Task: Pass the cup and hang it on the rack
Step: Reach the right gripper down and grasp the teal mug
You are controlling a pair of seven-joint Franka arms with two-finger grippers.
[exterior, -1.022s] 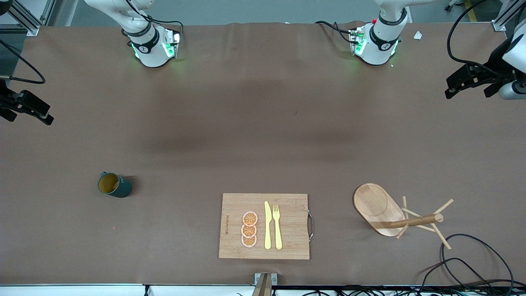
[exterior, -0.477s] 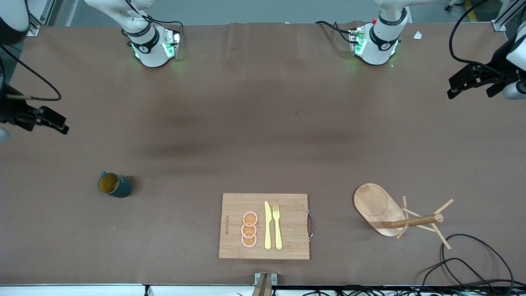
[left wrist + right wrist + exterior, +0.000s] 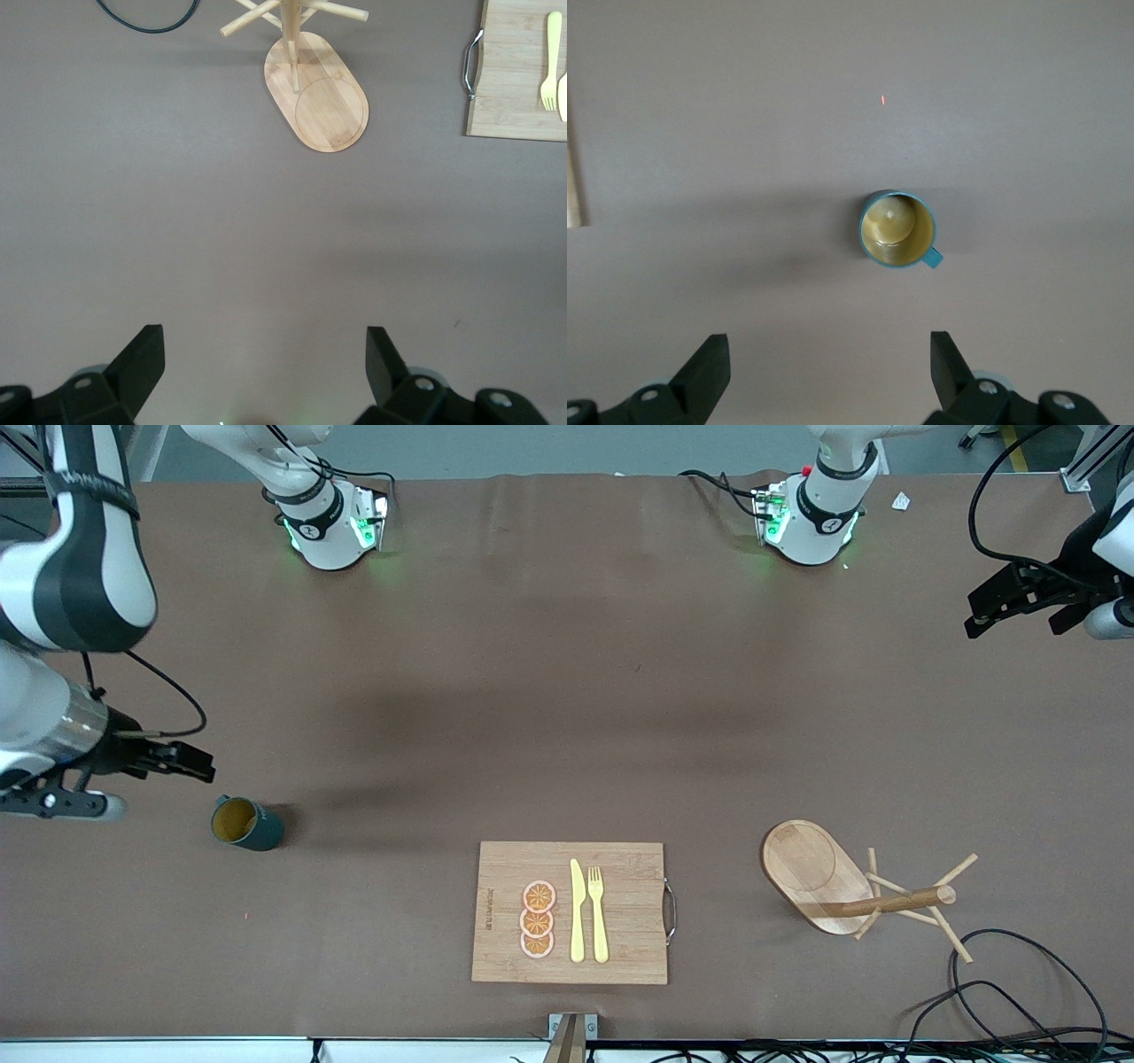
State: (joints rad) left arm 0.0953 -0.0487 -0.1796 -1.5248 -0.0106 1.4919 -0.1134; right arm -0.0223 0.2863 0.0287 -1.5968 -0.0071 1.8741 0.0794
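The cup (image 3: 245,825) stands upright on the table toward the right arm's end, well apart from the rack (image 3: 824,877), which stands toward the left arm's end. Between them lies a cutting board (image 3: 620,868) carrying orange slices (image 3: 537,919), a knife (image 3: 577,911) and a fork (image 3: 599,912).

The right gripper (image 3: 190,762) hangs over the table just beside the cup, fingers (image 3: 700,372) spread, holding nothing. Its wrist view looks straight into the cup's (image 3: 897,228) yellow inside and shows the small handle, barely visible from the front.

The left gripper (image 3: 1019,598) waits over the table's edge, fingers (image 3: 142,359) spread and empty; its wrist view shows the rack (image 3: 328,102) from the base side.
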